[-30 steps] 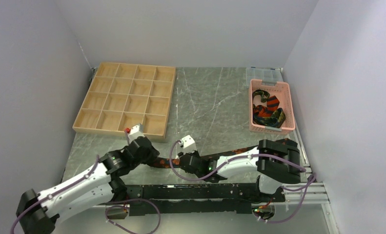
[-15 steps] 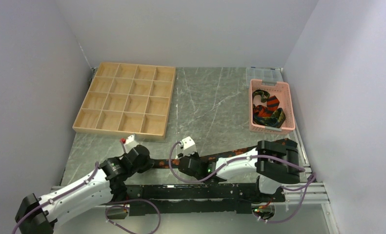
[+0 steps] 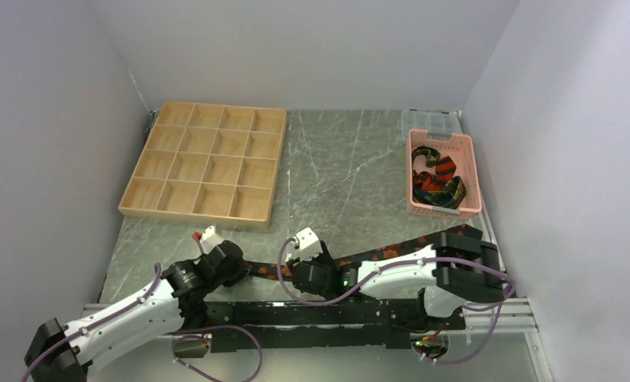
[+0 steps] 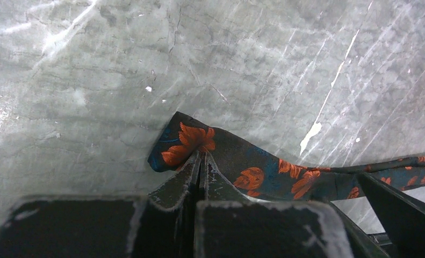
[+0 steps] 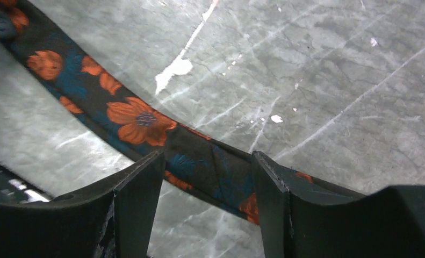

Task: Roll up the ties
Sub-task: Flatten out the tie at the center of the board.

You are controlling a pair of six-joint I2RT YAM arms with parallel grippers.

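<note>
Black tie (floral) in end effector

Left arm extends forward and to the right from its base, held low with the wrist angled down; the left gripper has its fingers pressed together, pinching the folded end of the tie. Right arm is folded leftward in front of its base, likewise low. The right gripper stands with jaws apart, one finger on either side of the tie, not clamping it
</note>
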